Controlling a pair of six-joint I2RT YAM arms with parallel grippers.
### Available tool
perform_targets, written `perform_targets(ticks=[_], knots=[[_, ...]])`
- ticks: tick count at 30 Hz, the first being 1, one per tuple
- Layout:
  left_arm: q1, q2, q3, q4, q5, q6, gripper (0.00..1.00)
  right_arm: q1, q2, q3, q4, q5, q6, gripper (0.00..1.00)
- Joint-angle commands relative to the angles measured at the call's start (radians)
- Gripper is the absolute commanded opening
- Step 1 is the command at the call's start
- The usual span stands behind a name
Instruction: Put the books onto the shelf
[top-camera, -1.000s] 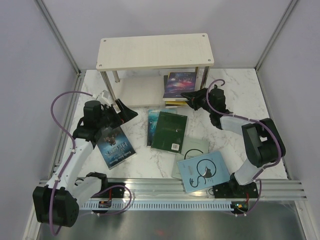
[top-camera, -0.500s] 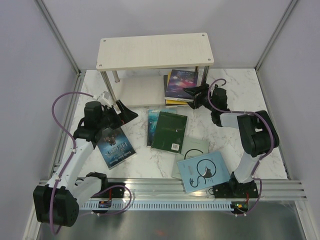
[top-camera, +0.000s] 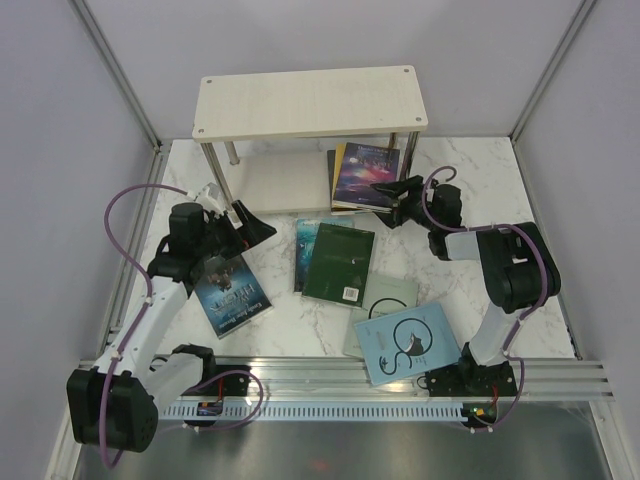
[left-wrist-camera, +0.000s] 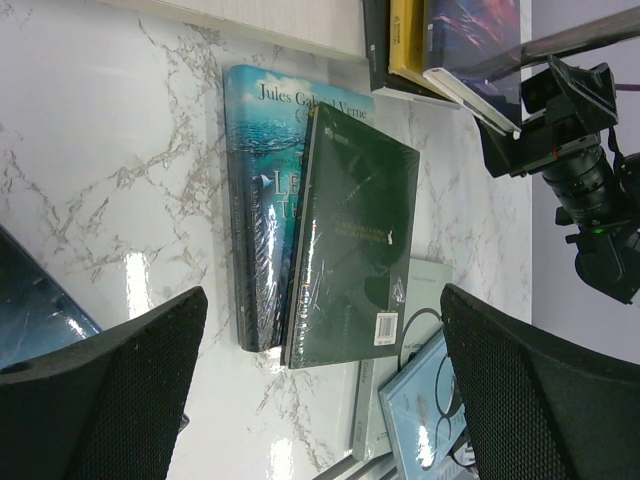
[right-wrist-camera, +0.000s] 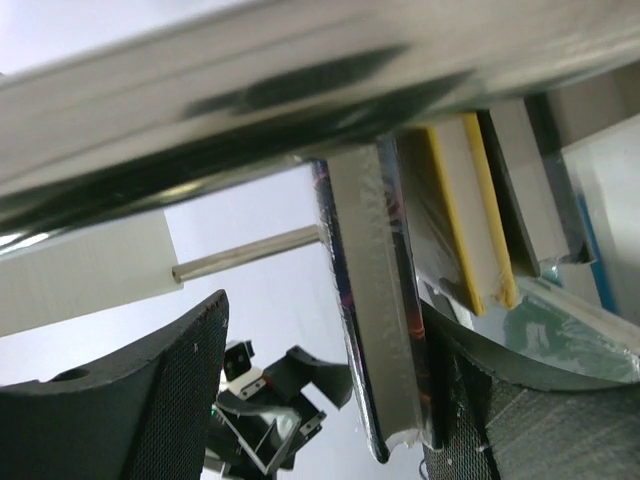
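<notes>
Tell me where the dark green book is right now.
In the top view, the dark green book lies flat mid-table between the two arms, overlapping the teal book on its left, just in front of the shelf.

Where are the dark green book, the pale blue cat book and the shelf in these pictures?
dark green book (top-camera: 340, 262): top external view, the middle of its cover.
pale blue cat book (top-camera: 407, 343): top external view, the middle of its cover, on the cat drawing.
shelf (top-camera: 310, 102): top external view, the middle of its upper board.
</notes>
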Motion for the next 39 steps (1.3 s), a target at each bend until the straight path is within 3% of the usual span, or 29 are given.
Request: perform_targets(ticks=[1,15,25,28,36,39], knots=[[0.002,0.006,0.005,0.029,0.028,0.029,1.0,-0.008,-0.004,0.01,0.056,-0.111,0.038,0.72],[0.001,0.017,0.003,0.031,0.031,0.026,0.99,-0.031,-0.06,0.032,-0.221,-0.208,-0.153,0.7],[0.001,0.029,-0.004,0.04,0.034,0.02,0.99,-0.06,-0.077,0.041,-0.258,-0.189,-0.182,0.44],[0.001,0.034,-0.004,0.043,0.036,0.02,0.99,-0.066,-0.058,0.058,-0.261,-0.188,-0.183,0.4],[0.001,0.043,-0.011,0.048,0.042,0.02,0.99,-0.1,-0.027,0.078,-0.241,-0.178,-0.18,0.38],[0.001,0.049,-0.015,0.048,0.04,0.023,0.99,-0.103,-0.059,0.066,-0.25,-0.172,-0.206,0.43]])
